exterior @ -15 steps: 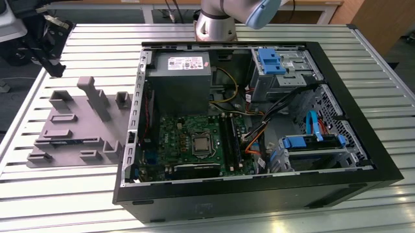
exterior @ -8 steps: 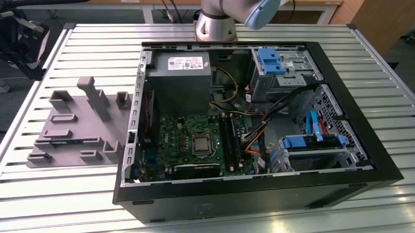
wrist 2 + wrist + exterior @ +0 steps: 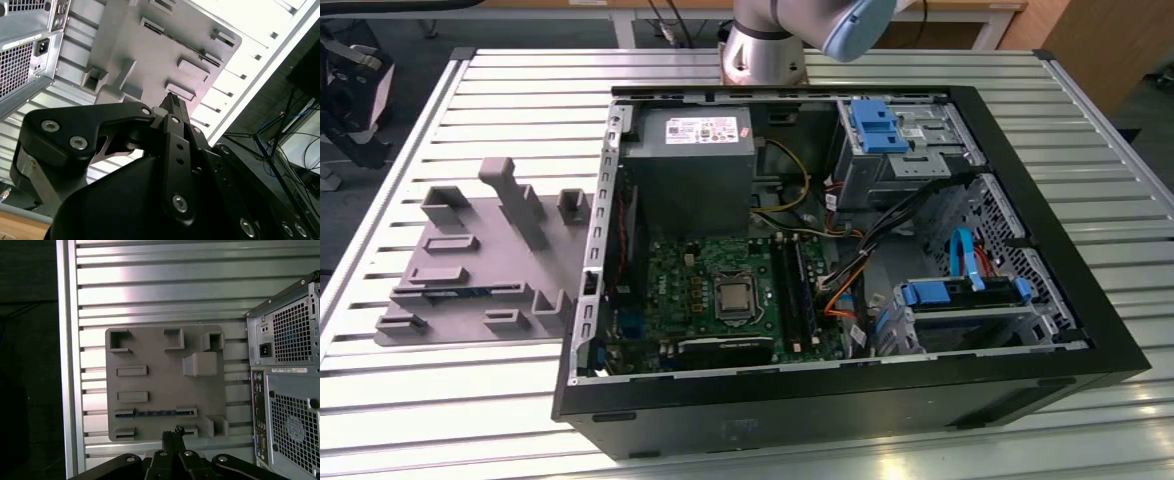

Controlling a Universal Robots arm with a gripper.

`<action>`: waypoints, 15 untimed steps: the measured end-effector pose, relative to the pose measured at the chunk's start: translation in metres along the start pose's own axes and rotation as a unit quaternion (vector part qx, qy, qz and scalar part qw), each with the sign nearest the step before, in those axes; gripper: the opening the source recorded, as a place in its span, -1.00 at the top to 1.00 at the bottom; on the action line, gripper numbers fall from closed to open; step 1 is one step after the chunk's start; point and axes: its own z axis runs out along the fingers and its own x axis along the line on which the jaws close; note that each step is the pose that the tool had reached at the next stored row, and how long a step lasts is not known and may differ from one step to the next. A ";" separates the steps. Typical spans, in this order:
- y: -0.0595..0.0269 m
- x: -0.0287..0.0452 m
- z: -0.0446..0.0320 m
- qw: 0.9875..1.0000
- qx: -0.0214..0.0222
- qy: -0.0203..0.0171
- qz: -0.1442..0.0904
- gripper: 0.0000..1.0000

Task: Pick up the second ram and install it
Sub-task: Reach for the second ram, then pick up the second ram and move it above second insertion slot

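A grey fixture plate point(image 3: 160, 385) lies on a slatted table beside an open computer case point(image 3: 290, 340). The second ram point(image 3: 155, 413), a thin blue-green stick, stands on edge in the plate between two end blocks. The gripper point(image 3: 175, 431) hovers above with its fingers pressed together and empty. The stick lies just beyond the fingertips, its long axis crossing their line, with low grey blocks close alongside.

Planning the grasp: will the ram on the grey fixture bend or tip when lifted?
The ram looks thin and flat, so probably light and fairly stiff. It seems to stand on edge between fixture supports, so it may tip once lifted clear.
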 end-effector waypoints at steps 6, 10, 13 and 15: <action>0.0000 0.0000 0.0000 1.000 0.000 0.000 0.000 0.79; 0.0000 0.0000 0.0000 1.000 0.000 0.000 0.000 0.79; 0.0000 0.0001 0.0000 1.000 0.000 0.000 0.000 0.79; 0.0000 0.0001 0.0000 1.000 0.000 0.000 -0.004 0.79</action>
